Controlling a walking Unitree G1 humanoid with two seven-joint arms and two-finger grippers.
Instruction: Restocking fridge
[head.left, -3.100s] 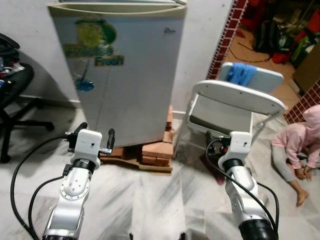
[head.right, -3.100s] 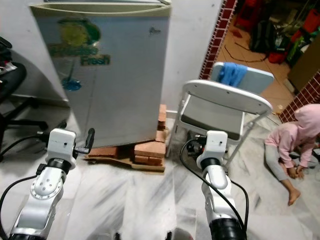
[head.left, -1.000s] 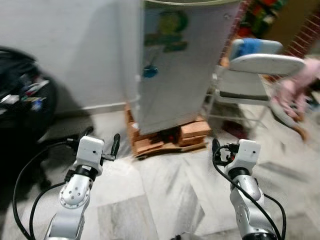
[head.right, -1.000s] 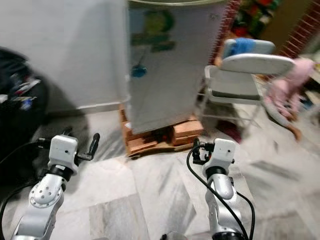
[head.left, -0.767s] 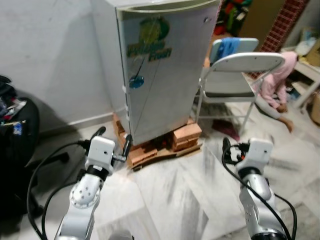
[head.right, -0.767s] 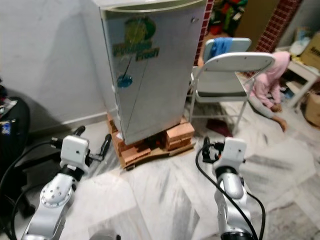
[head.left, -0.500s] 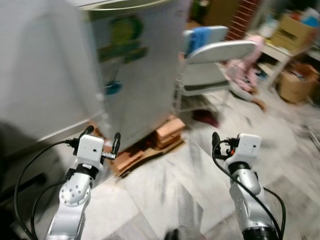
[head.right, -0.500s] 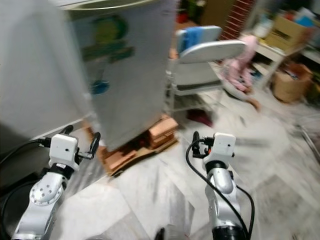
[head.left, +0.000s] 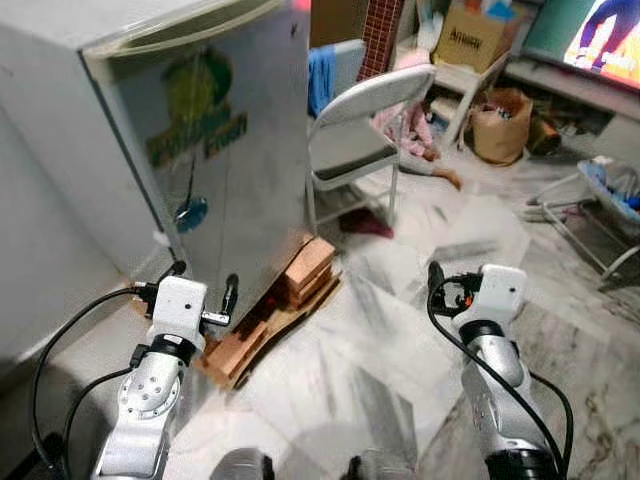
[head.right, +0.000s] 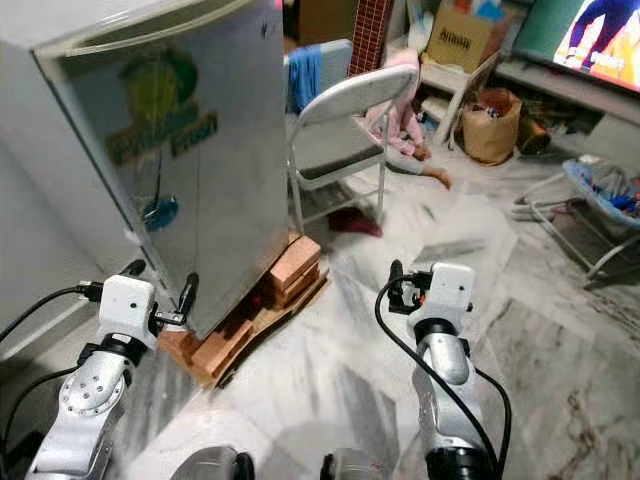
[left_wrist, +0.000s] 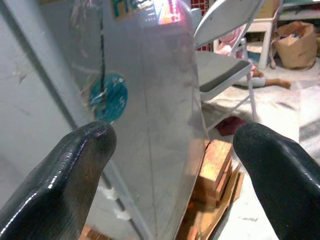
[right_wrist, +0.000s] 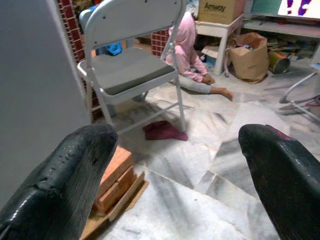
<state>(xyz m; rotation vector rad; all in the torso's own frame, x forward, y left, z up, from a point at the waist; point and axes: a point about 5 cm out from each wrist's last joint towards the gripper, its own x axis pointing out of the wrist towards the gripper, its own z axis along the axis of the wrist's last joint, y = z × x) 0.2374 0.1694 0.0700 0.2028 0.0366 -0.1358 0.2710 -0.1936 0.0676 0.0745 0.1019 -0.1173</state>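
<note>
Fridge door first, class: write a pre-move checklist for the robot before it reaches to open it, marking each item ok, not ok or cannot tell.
1. Fridge door shut, front facing robot: ok.
2. Left gripper open and empty, near the door's lower edge: ok.
3. Right gripper open and empty: ok.
4. Door handle located: cannot tell.
5. Swing path clear: not ok, folding chair stands close beside the fridge.
6. Person sitting on the floor behind the chair keeps away: cannot tell.

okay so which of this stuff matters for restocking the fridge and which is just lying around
For the job:
fridge, door shut
left claw, open, near the fridge
right claw, open

Just lying about:
folding chair
bricks under the fridge
paper bag
cardboard box
person on the floor
</note>
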